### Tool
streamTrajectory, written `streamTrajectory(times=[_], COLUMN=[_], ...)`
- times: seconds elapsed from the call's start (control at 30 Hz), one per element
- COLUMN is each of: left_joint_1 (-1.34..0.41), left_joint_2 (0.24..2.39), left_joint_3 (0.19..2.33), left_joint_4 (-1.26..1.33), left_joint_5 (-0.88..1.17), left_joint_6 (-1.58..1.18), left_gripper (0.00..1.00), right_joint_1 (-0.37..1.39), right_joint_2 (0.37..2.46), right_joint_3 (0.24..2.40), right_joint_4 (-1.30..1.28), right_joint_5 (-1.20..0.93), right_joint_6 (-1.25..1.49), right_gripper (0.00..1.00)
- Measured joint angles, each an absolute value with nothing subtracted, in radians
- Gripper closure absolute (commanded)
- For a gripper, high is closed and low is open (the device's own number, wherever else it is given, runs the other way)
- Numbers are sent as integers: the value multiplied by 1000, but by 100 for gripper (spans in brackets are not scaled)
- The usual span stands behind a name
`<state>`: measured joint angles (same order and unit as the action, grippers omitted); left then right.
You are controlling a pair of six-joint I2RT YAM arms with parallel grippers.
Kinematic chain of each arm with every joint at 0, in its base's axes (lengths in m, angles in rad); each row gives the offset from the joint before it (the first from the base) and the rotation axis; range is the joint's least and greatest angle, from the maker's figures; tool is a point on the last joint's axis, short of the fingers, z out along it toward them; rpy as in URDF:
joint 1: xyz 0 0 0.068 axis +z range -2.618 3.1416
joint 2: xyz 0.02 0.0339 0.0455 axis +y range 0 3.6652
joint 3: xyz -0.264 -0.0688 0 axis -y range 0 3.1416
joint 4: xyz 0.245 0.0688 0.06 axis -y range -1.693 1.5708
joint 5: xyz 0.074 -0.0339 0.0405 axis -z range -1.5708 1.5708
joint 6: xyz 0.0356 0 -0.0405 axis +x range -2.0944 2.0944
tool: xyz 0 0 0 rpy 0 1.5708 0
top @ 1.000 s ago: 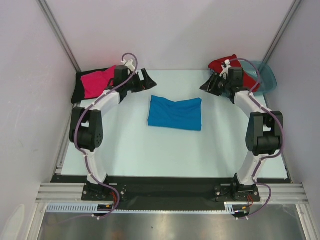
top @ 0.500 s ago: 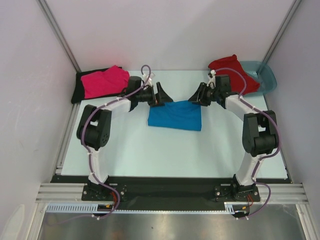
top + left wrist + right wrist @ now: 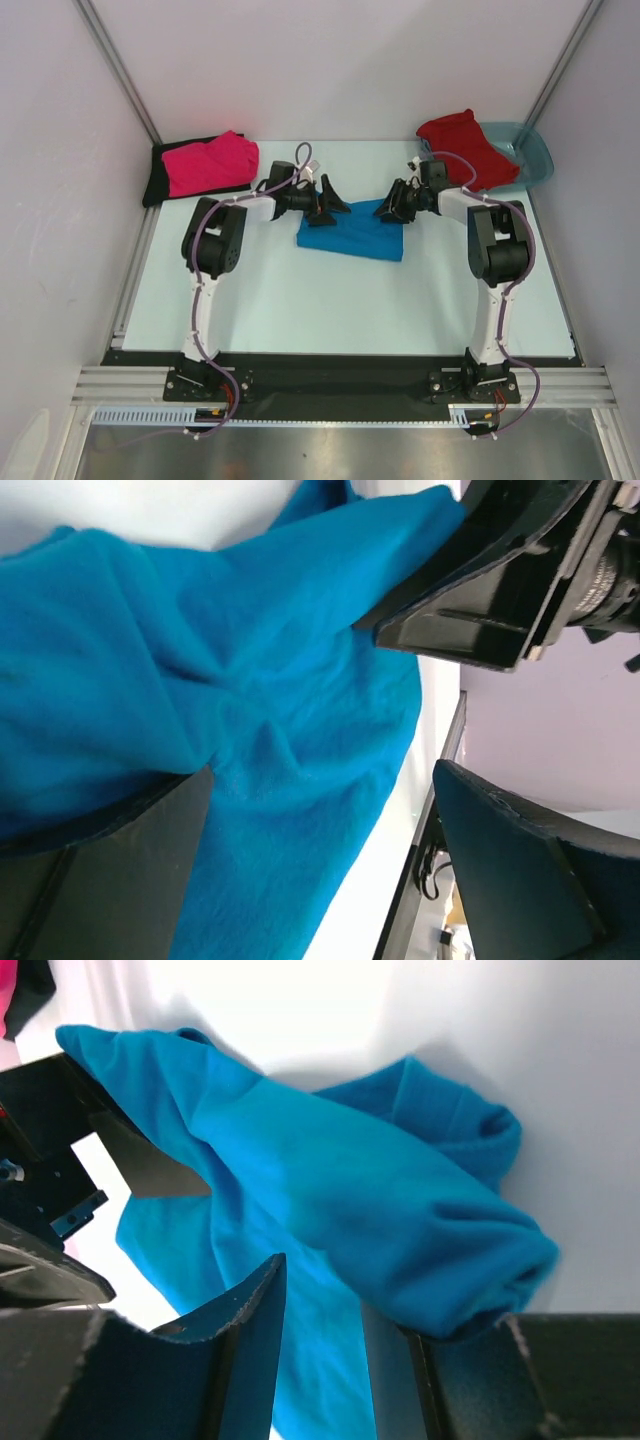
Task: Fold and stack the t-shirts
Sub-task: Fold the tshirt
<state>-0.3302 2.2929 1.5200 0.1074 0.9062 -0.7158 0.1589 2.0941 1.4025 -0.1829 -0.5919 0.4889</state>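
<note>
Left gripper [image 3: 335, 198] wide, right gripper [image 3: 389, 209] narrower, neither clamped on the blue t-shirt [image 3: 352, 235]: close shallow and you snag one layer, skewing the fold.

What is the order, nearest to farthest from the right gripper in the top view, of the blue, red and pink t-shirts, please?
1. Bright blue cloth t-shirt, at the right gripper, centre.
2. Red cloth t-shirt, back right.
3. Hot pink cloth t-shirt, back left.

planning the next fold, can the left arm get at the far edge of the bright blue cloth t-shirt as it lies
Probably yes: the left gripper is open right at that edge of the bright blue cloth t-shirt, with cloth between its fingers and nothing covering it.
</note>
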Motion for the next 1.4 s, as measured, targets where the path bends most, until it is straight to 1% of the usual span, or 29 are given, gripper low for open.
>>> streamTrajectory(times=[0.27, 0.47, 0.67, 0.77, 0.87, 1.03, 1.17, 1.3, 1.4], left_joint_1=[-291, -229, -206, -206, -205, -180, -163, -164, -173], left_joint_2=[2394, 2395, 2380, 2349, 2290, 2197, 2175, 2178, 2209], left_joint_3=[1689, 1692, 1685, 1670, 1602, 1477, 1464, 1522, 1631], left_joint_4=[86, 57, 22, -16, -12, 29, 84, 120, 172], left_joint_5=[923, 920, 913, 867, 798, 704, 698, 749, 801], left_joint_6=[-733, -708, -657, -612, -581, -566, -575, -612, -661], left_gripper=[0, 0, 0, 0, 0, 0, 0, 0, 0], right_joint_1=[108, 60, 38, 39, 42, 48, 58, 86, 119], right_joint_2=[2183, 2226, 2288, 2292, 2290, 2215, 2087, 1975, 1932], right_joint_3=[1499, 1560, 1649, 1656, 1656, 1597, 1537, 1489, 1448], right_joint_4=[-149, -137, -136, -137, -134, -117, -103, -60, -17], right_joint_5=[-604, -612, -611, -601, -599, -587, -588, -607, -634], right_joint_6=[489, 493, 492, 485, 469, 440, 426, 429, 448], right_gripper=[59, 59, 59, 59, 59, 58, 57, 57, 57])
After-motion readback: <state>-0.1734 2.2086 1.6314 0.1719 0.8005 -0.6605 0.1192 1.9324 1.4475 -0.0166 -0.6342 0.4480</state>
